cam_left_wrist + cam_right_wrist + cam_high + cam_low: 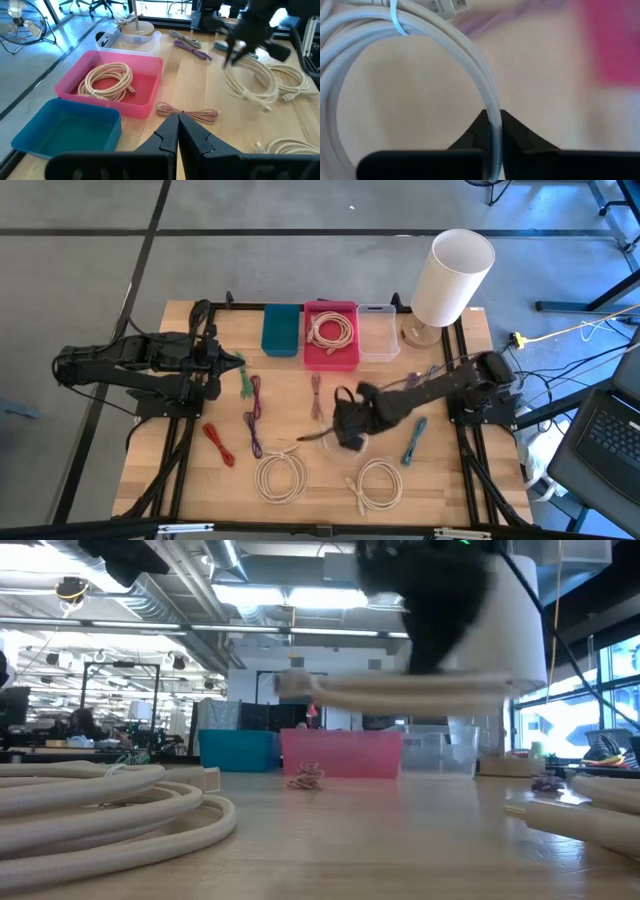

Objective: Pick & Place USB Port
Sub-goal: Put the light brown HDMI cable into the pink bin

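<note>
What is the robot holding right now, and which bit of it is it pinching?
The right gripper holds a coiled white cable, pinched on one strand of its loop. The left gripper is shut and holds nothing.

Right end effector [493,131] clamped; left [178,131] seemingly closed.

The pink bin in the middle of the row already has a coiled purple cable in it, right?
Not quite. The pink bin does hold a coiled cable, but the cable is cream-white, not purple. The high view and the left wrist view show it.
</note>
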Robot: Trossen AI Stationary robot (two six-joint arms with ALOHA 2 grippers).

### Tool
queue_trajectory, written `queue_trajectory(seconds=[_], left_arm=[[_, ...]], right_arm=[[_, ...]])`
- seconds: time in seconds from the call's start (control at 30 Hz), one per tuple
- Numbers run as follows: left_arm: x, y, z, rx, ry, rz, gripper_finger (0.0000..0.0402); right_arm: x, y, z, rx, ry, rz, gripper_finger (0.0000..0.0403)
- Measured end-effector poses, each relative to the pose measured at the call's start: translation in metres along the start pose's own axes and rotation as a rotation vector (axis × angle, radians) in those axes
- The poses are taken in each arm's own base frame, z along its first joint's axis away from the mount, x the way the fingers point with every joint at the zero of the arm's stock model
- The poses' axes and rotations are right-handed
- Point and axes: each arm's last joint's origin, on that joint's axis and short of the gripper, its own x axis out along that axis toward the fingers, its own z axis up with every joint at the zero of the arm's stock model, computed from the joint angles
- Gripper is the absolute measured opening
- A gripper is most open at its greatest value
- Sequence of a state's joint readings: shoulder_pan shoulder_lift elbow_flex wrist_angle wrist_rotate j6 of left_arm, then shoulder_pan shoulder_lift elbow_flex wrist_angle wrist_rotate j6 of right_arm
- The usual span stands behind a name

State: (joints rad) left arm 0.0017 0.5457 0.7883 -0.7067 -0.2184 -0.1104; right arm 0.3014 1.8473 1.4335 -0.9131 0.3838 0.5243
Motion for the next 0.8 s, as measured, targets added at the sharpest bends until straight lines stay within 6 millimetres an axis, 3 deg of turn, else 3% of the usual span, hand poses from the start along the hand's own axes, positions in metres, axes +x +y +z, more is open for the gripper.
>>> queue_trajectory(seconds=[0.2, 0.4, 0.63, 0.8], left_arm=[[0.0, 0.0, 0.0, 0.0, 0.001, -0.001, 0.0004], [0.0, 0.0, 0.0, -0.006, 0.003, -0.001, 0.0004], [0.0, 0.0, 0.0, 0.012, 0.004, -0.001, 0.0004], [0.0, 0.0, 0.0, 0.028, 0.005, -0.001, 0.0004]], right_arm=[[-0.014, -0.062, 0.058, -0.066, -0.114, -0.081, 0.0016], [-0.013, -0.152, 0.093, 0.022, -0.139, -0.182, 0.0016], [0.002, -0.241, 0.103, 0.168, -0.194, -0.169, 0.0016], [0.018, -0.271, 0.101, 0.235, -0.184, -0.211, 0.0016]])
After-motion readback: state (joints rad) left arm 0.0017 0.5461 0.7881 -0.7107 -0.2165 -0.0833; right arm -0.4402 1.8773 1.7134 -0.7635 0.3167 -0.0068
